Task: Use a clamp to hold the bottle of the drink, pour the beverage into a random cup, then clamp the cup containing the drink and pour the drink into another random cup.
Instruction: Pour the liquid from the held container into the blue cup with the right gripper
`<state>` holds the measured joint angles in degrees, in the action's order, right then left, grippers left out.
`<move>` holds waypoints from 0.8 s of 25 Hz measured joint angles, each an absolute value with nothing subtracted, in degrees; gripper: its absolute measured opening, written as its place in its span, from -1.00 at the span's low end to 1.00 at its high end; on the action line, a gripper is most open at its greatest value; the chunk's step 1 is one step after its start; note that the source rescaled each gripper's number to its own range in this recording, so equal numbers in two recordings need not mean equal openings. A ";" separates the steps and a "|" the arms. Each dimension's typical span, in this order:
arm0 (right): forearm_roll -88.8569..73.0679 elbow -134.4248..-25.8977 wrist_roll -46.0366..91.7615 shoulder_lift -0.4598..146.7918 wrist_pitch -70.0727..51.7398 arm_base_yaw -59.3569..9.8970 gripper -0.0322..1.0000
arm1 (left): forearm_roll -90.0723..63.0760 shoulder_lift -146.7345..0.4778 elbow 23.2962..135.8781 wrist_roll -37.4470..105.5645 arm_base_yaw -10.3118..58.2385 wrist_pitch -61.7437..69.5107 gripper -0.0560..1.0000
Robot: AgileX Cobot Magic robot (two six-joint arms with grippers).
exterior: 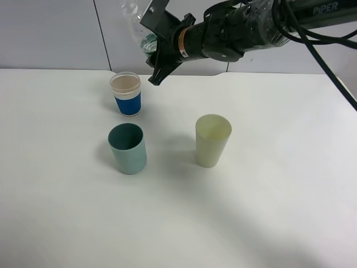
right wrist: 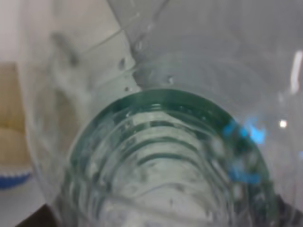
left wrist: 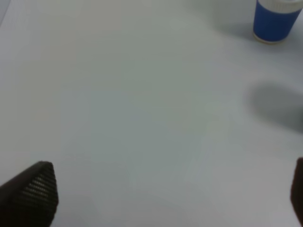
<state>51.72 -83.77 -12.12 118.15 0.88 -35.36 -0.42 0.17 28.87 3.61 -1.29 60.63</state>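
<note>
My right gripper (exterior: 155,44) is shut on a clear plastic bottle (exterior: 138,25) and holds it tilted high above and just behind the blue-and-white paper cup (exterior: 126,94). The cup's inside looks pale beige. The bottle fills the right wrist view (right wrist: 161,142), with the cup's rim and blue band at one edge (right wrist: 12,156). A teal cup (exterior: 128,148) and a cream cup (exterior: 212,140) stand upright nearer the front. My left gripper (left wrist: 165,198) is open over bare table, only its fingertips (left wrist: 33,194) showing. The blue cup also shows in the left wrist view (left wrist: 274,21).
The white table (exterior: 279,212) runs to a grey wall at the back. The right arm (exterior: 251,28) and its cables span the upper right of the exterior view. The left arm is out of the exterior view.
</note>
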 joint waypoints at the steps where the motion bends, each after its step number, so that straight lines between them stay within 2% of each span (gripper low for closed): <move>1: 51.93 -83.77 -11.65 118.15 -0.92 -35.55 -0.92 | -0.42 0.17 28.87 3.61 -1.29 60.63 1.00; 9: 53.67 -83.77 -10.05 118.15 -9.95 -36.11 -0.92 | -0.48 0.17 28.87 3.61 -1.29 60.63 1.00; 15: 56.04 -89.31 -10.03 118.91 -17.94 -38.36 -0.92 | -0.42 0.17 28.87 3.61 -1.29 60.63 1.00; 20: 59.67 -91.62 -9.99 120.36 -19.97 -39.47 -0.92 | -0.42 0.17 28.87 3.61 -1.29 60.63 1.00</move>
